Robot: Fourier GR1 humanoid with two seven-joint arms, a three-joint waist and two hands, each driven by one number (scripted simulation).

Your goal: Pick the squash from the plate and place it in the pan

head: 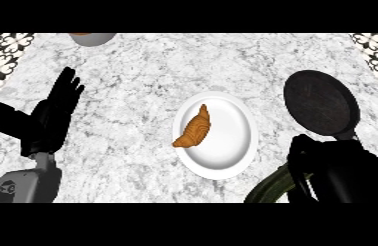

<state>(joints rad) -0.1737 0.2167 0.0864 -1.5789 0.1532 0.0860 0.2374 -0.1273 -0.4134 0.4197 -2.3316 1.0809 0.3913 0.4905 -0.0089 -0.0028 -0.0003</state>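
A white plate [229,160] sits at the counter's middle with a brown croissant [195,129] lying on its left half. A black pan [321,104] lies to the right of the plate, its handle pointing toward me. My right hand [328,170] is at the lower right, just below the pan and over its handle, with its fingers curled round a dark green curved squash [267,188] that sticks out to the hand's left, off the plate. My left hand [55,112] rests open at the left edge, fingers up.
The rim of a grey bowl [93,38] shows at the top left edge. The counter top [133,80] is white-grey marble. Patterned tiles show in both top corners.
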